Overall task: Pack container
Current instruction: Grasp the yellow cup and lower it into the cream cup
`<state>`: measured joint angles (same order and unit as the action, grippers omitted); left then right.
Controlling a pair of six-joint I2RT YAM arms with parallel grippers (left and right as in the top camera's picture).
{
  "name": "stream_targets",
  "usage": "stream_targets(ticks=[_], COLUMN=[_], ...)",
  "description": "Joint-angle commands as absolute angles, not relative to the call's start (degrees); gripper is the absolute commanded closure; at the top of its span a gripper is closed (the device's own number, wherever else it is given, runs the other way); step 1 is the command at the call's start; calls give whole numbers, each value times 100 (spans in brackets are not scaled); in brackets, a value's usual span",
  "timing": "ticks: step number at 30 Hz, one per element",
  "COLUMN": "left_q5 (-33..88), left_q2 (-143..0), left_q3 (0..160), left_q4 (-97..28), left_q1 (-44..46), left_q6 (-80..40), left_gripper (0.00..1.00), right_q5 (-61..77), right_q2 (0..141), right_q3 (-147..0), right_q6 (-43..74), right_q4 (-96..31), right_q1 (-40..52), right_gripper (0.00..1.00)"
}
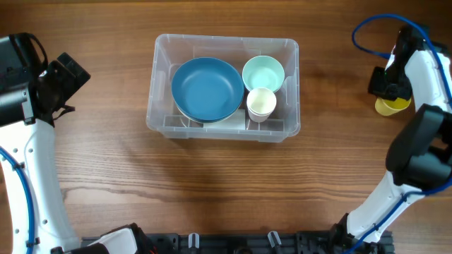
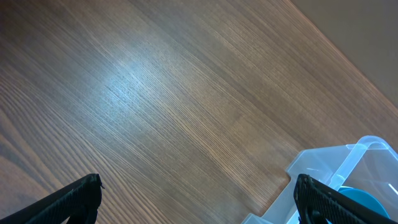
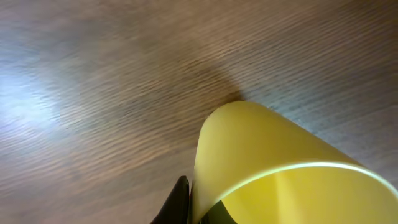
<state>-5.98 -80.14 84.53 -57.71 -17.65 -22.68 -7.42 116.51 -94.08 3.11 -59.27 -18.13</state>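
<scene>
Right gripper (image 1: 387, 90) is pressed together on the wall of a yellow cup (image 3: 280, 168), far right of the table (image 1: 212, 183) and well apart from the container (image 1: 157, 85). One finger is visible on the outside of the cup in the wrist view; the other is visible inside the rim. Left gripper (image 2: 198, 190) is spread wide over bare wood, just left of the container and holding nothing. The container sits centre-table and is already loaded: blue bowl (image 1: 206, 88) takes up the left half, mint bowl (image 1: 263, 73) is back right, and white cup (image 1: 261, 102) is in front of it, touching or nearly so. My read is that the step in hand is grasp done, cup already on the move. Suggest lifting straight up so the base doesn't drag on the wood, since a thin wall pinch can pivot. Carry it high enough to clear the container's rounded rim. Free floor inside looks scarce, so nesting the cup into the white cup or the mint bowl is probably the best drop. Lower before releasing, don't toss. Keep the left arm parked; it isn't in the path.
</scene>
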Motion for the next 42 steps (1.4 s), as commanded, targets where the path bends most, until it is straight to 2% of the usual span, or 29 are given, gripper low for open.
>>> stream_targets(ticks=[1,7,12,18,23,32,42], left_q5=[-589,-589,-589,-587,-589,-589,-589], left_q2=[-7966,-7966,-7966,-7966,-7966,-7966,-7966], left_q3=[8525,8525,8525,8525,8525,8525,8525], left_q4=[-5774,-5774,-5774,-5774,-5774,-5774,-5774], left_q1=[-1791,-1791,-1791,-1791,-1791,-1791,-1791], left_q6=[-2320,-2318,-2320,-2318,-2320,-2320,-2320], left_gripper=[0,0,0,0,0,0,0], right_q5=[-123,519,502,209,-274,-434,-637], right_q2=[10595,9312,8635,8567,8836,9929,10381], right_q3=[-9579,-9579,-9579,-9564,-9546,-9507,-9507], right_q6=[290,285,148,161,224,320,366], right_q4=[-5988,-6326,-6593,-6674,-6554,-6394,-6383], right_q1=[-1656,-849,506,2213,3105,3422,3422], right_gripper=[96,95,96,96,95,93,93])
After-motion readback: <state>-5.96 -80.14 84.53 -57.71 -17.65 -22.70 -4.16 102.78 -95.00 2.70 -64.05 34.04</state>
